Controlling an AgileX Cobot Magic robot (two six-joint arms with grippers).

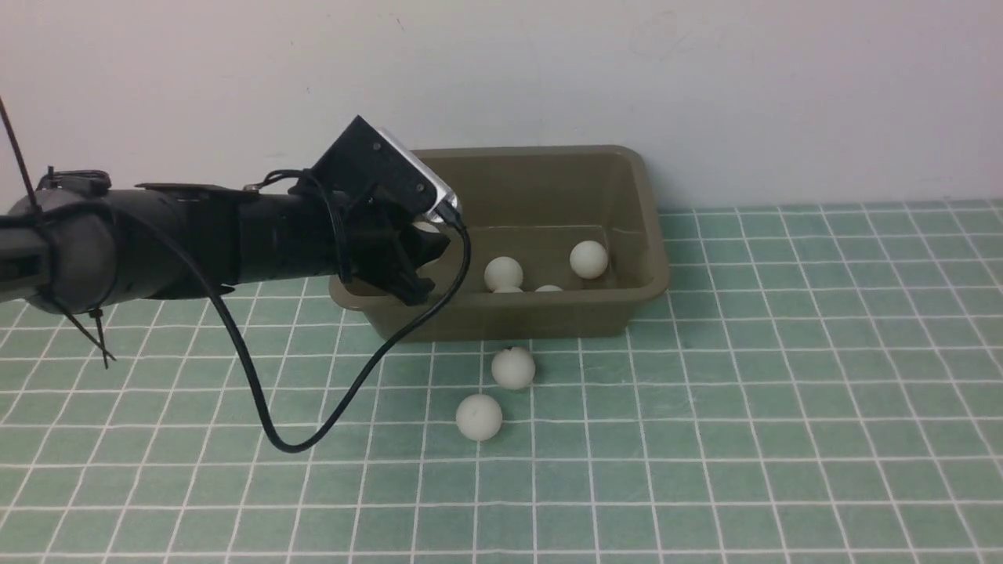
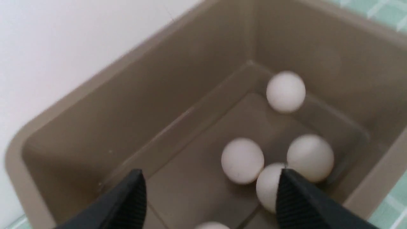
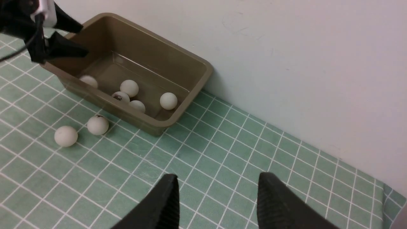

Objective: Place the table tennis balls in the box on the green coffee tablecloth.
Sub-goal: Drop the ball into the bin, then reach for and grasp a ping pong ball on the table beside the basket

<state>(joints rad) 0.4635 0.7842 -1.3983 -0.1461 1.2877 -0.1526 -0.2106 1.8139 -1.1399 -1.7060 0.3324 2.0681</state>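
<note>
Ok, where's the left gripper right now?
Front view: the left gripper hovers over the left end of the box, jaws apart and empty, left of the balls lying inside.

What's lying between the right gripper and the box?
Mostly bare tablecloth: in the right wrist view, two white balls lie on it in front of the box.
</note>
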